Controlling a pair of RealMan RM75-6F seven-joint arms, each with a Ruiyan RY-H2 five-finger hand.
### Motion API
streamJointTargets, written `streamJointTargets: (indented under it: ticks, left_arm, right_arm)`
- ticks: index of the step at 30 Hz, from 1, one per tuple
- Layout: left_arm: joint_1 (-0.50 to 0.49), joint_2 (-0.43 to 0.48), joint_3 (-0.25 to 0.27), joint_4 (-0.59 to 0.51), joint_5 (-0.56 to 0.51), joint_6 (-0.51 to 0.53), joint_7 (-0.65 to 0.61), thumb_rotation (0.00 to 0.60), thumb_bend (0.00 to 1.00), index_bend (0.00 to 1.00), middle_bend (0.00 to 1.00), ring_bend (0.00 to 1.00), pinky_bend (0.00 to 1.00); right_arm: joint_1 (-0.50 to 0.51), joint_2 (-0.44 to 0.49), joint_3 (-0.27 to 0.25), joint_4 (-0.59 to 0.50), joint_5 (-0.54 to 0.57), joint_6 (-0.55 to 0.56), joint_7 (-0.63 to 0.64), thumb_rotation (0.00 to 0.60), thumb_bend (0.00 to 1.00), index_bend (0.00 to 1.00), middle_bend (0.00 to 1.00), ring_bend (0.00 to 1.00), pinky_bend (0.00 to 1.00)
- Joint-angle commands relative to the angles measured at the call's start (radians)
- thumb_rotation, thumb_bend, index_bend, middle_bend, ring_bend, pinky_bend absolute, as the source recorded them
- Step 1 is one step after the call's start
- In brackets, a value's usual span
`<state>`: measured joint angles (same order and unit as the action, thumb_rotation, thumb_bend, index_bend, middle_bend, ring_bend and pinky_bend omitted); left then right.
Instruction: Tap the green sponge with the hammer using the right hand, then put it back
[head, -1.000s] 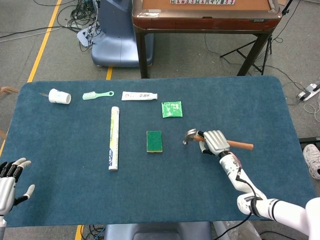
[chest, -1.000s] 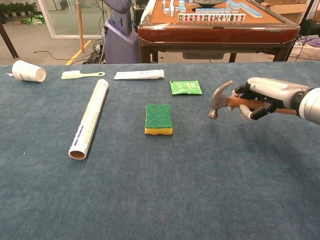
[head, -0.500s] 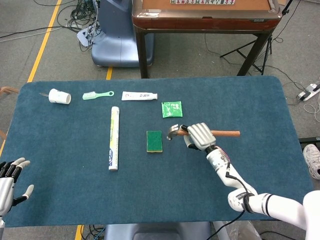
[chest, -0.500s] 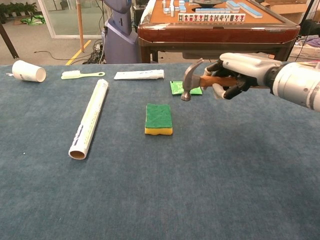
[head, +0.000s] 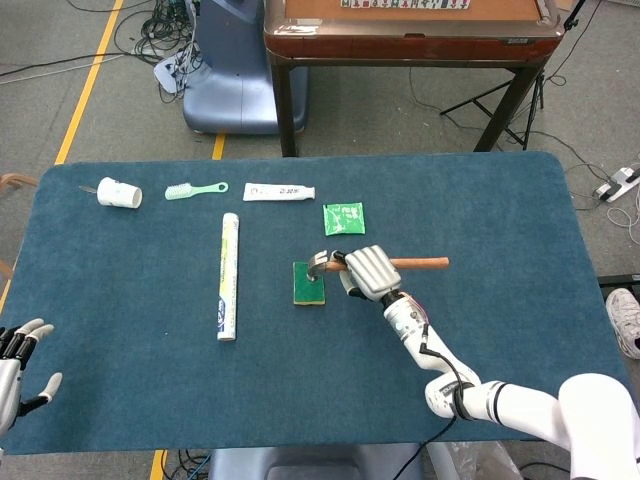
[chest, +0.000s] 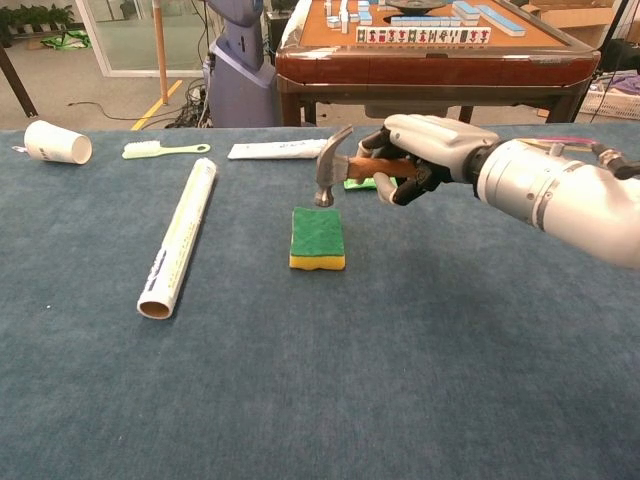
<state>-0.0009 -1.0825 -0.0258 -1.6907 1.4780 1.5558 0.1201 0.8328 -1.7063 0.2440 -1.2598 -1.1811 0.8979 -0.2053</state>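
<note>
With its fingers (chest: 400, 185) wrapped around the wooden handle, the right hand (chest: 425, 150) holds the steel-headed hammer (chest: 332, 160) poised just above the green-topped yellow sponge (chest: 317, 238) on the blue bench (chest: 320, 380). Tapping is in hand; next, a short downward stroke onto the sponge, I judge.

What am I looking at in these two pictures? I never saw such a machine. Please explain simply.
It is a robot with two arms ending in mechanical hands, at a blue table. One picture looks down from its head, the other forward from its chest. The right hand grips a hammer, its head above the green sponge, not touching in the chest view. The left hand holds nothing, fingers apart, at the table's edge. Also lying there: a cup, toothbrush, toothpaste tube, green packet and a long tube.
</note>
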Motion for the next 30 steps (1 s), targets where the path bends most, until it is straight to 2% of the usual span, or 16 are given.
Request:
streamJointTargets:
  ticks: [1, 8, 12, 22, 30]
  left_arm:
    - [0.002, -0.002, 0.001, 0.005, 0.001, 0.001, -0.004, 0.6, 0.25, 0.22, 0.17, 0.15, 0.08]
    - [0.009, -0.007, 0.006, 0.014, -0.005, -0.001, -0.013, 0.6, 0.25, 0.22, 0.17, 0.15, 0.08]
    - [0.01, -0.009, 0.005, 0.015, -0.006, 0.0, -0.015, 0.6, 0.25, 0.22, 0.17, 0.15, 0.08]
    - [0.006, -0.01, 0.002, 0.01, 0.01, 0.003, -0.008, 0.6, 0.25, 0.22, 0.17, 0.15, 0.08]
    - [0.005, -0.014, 0.001, 0.011, 0.01, 0.003, -0.004, 0.6, 0.25, 0.22, 0.17, 0.15, 0.08]
  right_arm:
    - [0.023, -0.043, -0.011, 0.054, -0.011, -0.01, -0.018, 0.6, 0.86, 0.75, 0.9, 0.97, 1.0]
    - [0.052, -0.075, -0.039, 0.131, 0.011, -0.059, -0.121, 0.6, 0.86, 0.75, 0.9, 0.97, 1.0]
    - [0.053, -0.076, -0.04, 0.131, 0.041, -0.073, -0.156, 0.6, 0.86, 0.75, 0.9, 0.97, 1.0]
    - [0.006, -0.023, 0.007, 0.033, -0.024, 0.012, 0.06, 0.6, 0.86, 0.75, 0.9, 0.97, 1.0]
    - [0.002, -0.038, 0.005, 0.067, -0.042, 0.025, 0.102, 0.6, 0.86, 0.75, 0.9, 0.97, 1.0]
